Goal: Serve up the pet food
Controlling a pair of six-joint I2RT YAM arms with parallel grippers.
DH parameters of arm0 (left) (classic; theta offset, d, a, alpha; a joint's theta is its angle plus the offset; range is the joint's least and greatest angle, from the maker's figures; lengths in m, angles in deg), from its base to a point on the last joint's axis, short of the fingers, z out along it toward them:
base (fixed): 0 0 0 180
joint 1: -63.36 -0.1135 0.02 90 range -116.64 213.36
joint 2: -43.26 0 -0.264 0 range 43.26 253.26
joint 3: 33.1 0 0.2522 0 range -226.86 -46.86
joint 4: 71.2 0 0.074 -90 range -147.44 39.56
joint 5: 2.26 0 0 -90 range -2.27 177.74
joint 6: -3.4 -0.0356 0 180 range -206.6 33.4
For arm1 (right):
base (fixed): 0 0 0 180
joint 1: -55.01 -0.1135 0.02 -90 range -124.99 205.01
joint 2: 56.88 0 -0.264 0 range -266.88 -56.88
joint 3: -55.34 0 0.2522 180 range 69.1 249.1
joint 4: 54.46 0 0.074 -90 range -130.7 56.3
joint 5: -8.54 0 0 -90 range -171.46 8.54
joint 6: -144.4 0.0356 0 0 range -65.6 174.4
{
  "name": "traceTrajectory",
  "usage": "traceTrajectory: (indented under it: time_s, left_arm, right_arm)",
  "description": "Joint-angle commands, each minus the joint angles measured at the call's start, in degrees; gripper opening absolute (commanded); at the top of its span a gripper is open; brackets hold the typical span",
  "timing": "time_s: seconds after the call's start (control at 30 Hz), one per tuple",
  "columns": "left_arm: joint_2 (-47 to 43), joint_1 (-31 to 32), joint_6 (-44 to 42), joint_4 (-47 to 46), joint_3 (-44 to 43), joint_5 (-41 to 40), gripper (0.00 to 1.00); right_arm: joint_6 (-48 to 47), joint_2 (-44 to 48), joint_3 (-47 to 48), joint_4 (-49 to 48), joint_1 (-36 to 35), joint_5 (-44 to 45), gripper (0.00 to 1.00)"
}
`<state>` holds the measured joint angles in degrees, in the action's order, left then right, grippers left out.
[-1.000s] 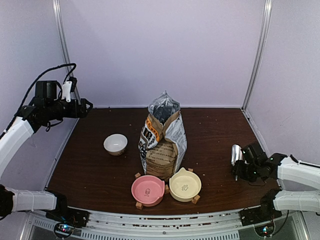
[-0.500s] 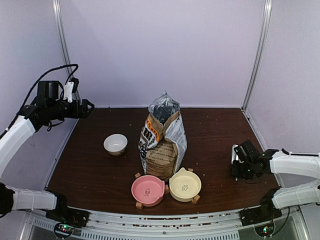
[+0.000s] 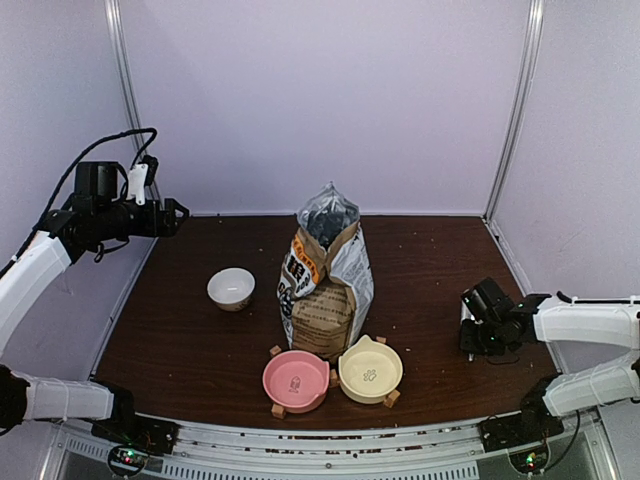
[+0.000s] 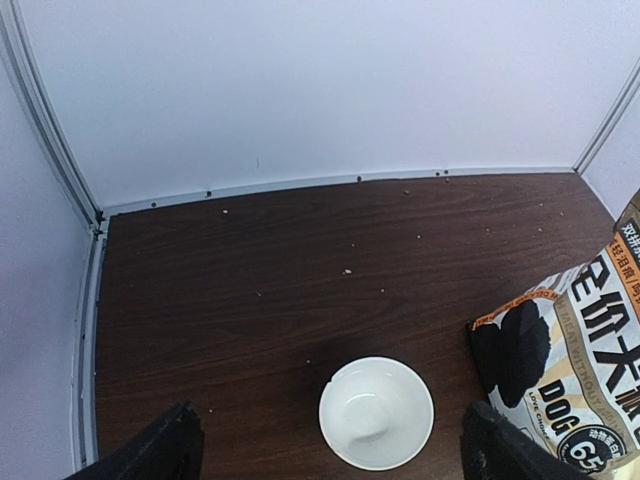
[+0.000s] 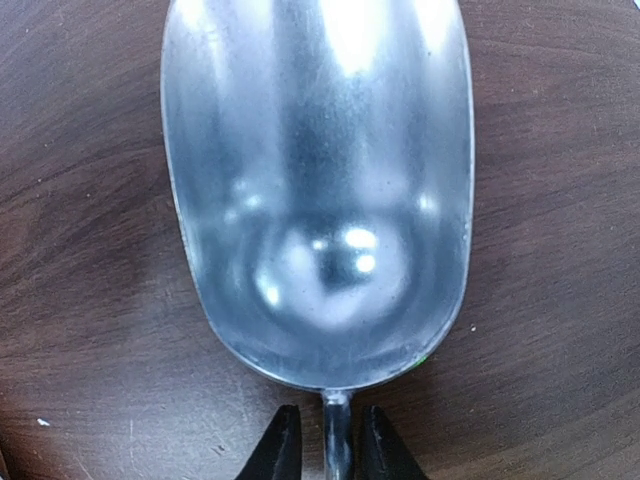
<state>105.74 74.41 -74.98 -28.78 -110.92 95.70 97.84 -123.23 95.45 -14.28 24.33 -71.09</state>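
No heap of pet food shows; only stray crumbs lie on the table. The brown-and-white bag stands upright at the centre with its top open, and its edge shows in the left wrist view. A pink bowl and a cream bowl sit in front of it, both empty. My right gripper is low at the table's right. In the right wrist view its jaws straddle the thin handle of an empty metal scoop with narrow gaps. My left gripper is open and high at the left.
A small empty white bowl sits left of the bag, below my left gripper in its wrist view. Pale walls close the table at the back and sides, with frame posts at the back corners.
My right gripper has moved a little left and away over the scoop, which now hides under it in the top view. The left arm has barely moved.
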Motion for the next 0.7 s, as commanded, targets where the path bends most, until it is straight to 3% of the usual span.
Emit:
traceTrajectory:
  time_s: [0.0,0.37,0.5,0.67]
  left_arm:
    - [0.24,0.01,-0.06,-3.00,0.69,0.92,0.92]
    - [0.20,0.01,-0.06,-3.00,0.62,0.98,0.92]
    - [0.19,0.03,-0.27,-3.00,0.77,1.28,0.92]
    - [0.07,-0.02,-0.41,-3.46,1.10,2.37,0.92]
  right_arm:
    - [-0.96,-0.39,1.46,0.99,-0.61,2.52,0.22]
    - [-2.16,-2.67,3.09,2.20,-0.78,3.10,0.20]
    - [-2.65,-3.44,3.54,2.61,-0.82,3.19,0.14]
    - [-3.15,-2.84,3.14,2.21,-0.95,3.17,0.00]
